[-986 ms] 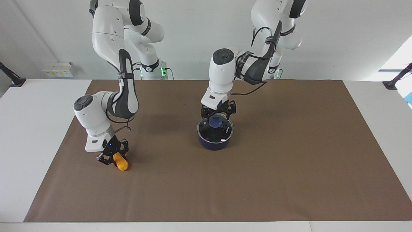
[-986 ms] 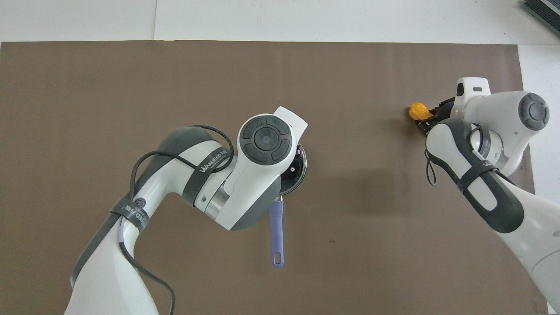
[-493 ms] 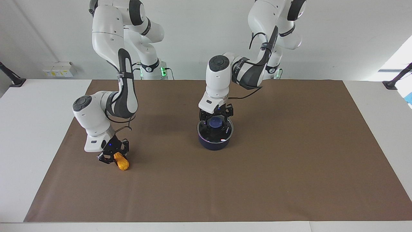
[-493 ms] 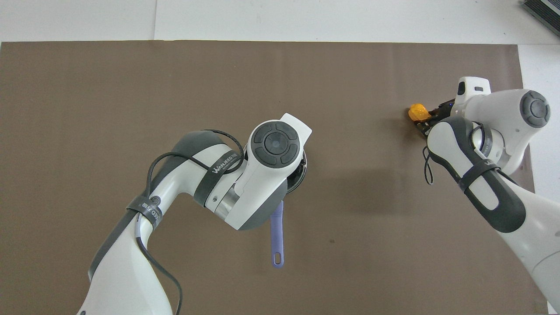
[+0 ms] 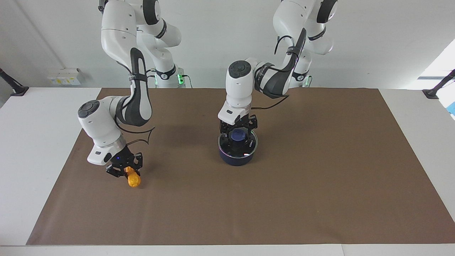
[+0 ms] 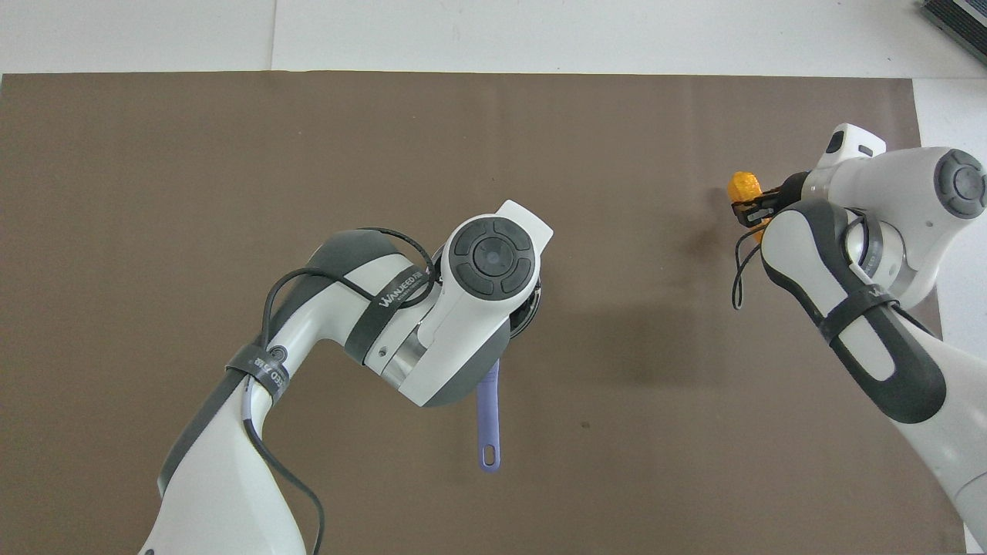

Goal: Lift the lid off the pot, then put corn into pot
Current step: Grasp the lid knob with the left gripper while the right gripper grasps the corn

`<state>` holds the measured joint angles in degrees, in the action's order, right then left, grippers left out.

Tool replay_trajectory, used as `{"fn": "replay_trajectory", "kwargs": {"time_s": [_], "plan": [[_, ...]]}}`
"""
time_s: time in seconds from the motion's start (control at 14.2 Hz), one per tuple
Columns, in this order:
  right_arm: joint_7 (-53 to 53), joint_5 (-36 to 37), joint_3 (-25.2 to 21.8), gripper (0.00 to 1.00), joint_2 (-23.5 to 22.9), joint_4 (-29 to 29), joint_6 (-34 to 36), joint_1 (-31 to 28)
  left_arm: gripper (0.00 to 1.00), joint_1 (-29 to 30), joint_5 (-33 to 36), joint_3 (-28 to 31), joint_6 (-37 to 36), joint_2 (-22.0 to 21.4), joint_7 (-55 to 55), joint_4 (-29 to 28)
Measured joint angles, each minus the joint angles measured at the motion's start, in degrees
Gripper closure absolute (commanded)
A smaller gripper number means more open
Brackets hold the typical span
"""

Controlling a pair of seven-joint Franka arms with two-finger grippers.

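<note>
The dark blue pot [image 5: 237, 156] stands mid-table with the glass lid [image 5: 249, 145] on it and its blue knob [image 5: 237, 134] at the centre. My left gripper [image 5: 237, 130] is right over the lid, open, its fingers on either side of the knob. In the overhead view the left wrist hides the lid; only the pot's rim [image 6: 532, 304] and long handle [image 6: 488, 420], pointing toward the robots, show. Toward the right arm's end, my right gripper [image 5: 128, 173] is shut on the orange corn [image 5: 134, 181], which hangs tilted just above the cloth; the corn [image 6: 744, 186] also shows overhead.
A brown cloth [image 5: 320, 185] covers most of the table, with bare white table [image 5: 32, 149] past both ends. A small white box [image 5: 64, 76] sits at the robots' edge near the right arm. Black stands [image 5: 435, 90] are at the corners.
My left gripper has stayed over the lid, around the knob. My right wrist has turned and risen a little, tipping the corn more upright.
</note>
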<state>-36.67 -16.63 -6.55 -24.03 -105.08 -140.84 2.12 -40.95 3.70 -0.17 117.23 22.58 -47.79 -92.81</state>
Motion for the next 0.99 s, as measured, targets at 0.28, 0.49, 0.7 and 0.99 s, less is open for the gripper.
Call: {"fn": "replay_trajectory", "kwargs": {"time_s": [0.28, 0.49, 0.7, 0.99], "plan": [[11.4, 2.5, 0.0, 1.00, 2.2, 0.1, 1.0, 0.4, 0.00, 0.0, 1.7, 0.0, 0.0, 0.0, 0.1, 0.0], [17.1, 5.3, 0.0, 1.00, 4.3, 0.3, 3.3, 1.9, 0.00, 0.0, 1.8, 0.0, 0.0, 0.0, 0.7, 0.1], [18.8, 6.7, 0.0, 1.00, 5.3, 0.7, 4.5, 2.1, 0.00, 0.0, 1.8, 0.3, 0.0, 0.4, 0.8, 0.6], [19.0, 6.7, 0.0, 1.00, 5.4, 0.6, 4.6, 2.1, 0.11, 0.0, 1.8, 0.5, 0.0, 0.8, 1.7, 1.1]]}}
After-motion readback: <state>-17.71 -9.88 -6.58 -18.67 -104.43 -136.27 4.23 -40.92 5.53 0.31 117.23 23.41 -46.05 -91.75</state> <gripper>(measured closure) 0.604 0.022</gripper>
